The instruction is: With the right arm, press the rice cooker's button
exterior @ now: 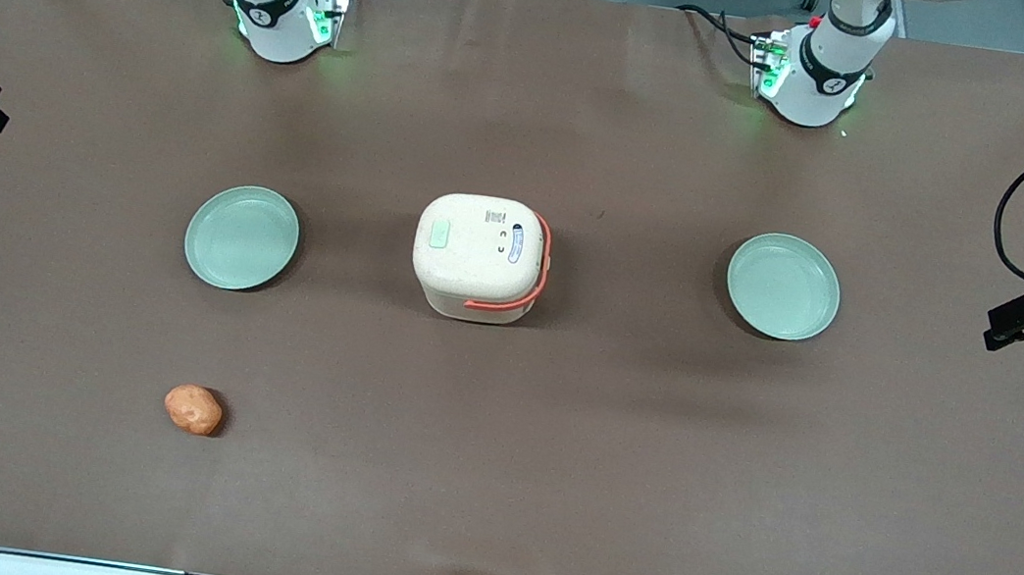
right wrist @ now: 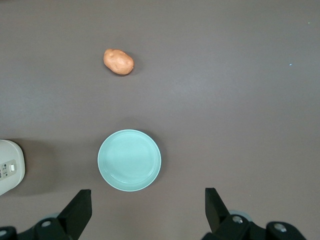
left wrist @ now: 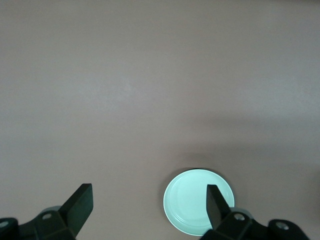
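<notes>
Matte brown table [exterior: 550, 451]; rounded cream rice cooker [exterior: 479, 258]; tool [right wrist: 147, 210] wide-spread, high up.

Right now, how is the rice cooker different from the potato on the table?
The rice cooker is a cream rounded cube, far bigger than the lumpy orange-brown potato. The rice cooker sits farther from the front camera; the potato lies nearer it. The open gripper hangs high above the plate, touching neither.

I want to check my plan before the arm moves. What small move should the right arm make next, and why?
Probably carry the pincer sideways toward the rice cooker until it is above the button. The pincer is open and hangs high over the pale green plate at the working arm's end, apart from the cooker. The lid is shut and the button faces up, untouched.
</notes>
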Controlling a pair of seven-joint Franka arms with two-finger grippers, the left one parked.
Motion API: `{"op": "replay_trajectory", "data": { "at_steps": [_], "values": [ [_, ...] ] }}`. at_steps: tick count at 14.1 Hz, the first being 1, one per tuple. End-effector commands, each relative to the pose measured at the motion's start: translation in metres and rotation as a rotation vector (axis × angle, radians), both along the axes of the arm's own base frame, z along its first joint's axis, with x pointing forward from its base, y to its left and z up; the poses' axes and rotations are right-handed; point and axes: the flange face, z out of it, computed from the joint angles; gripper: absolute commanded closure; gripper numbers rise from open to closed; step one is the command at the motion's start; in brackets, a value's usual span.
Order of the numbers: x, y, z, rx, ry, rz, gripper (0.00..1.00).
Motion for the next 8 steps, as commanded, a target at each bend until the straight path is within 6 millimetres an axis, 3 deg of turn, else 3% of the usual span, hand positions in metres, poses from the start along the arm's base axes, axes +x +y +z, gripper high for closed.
{"op": "replay_trajectory", "data": {
  "at_steps": [1,4,7,8],
  "values": [
    [-0.009,-0.004,0.003,-0.007,-0.001,0.007,0.00],
    [-0.009,-0.002,0.002,-0.006,0.006,0.010,0.00],
    [-0.005,0.012,-0.003,0.003,0.016,0.022,0.00],
    [-0.003,0.027,-0.004,0.004,0.014,0.050,0.15]
  ]
}}
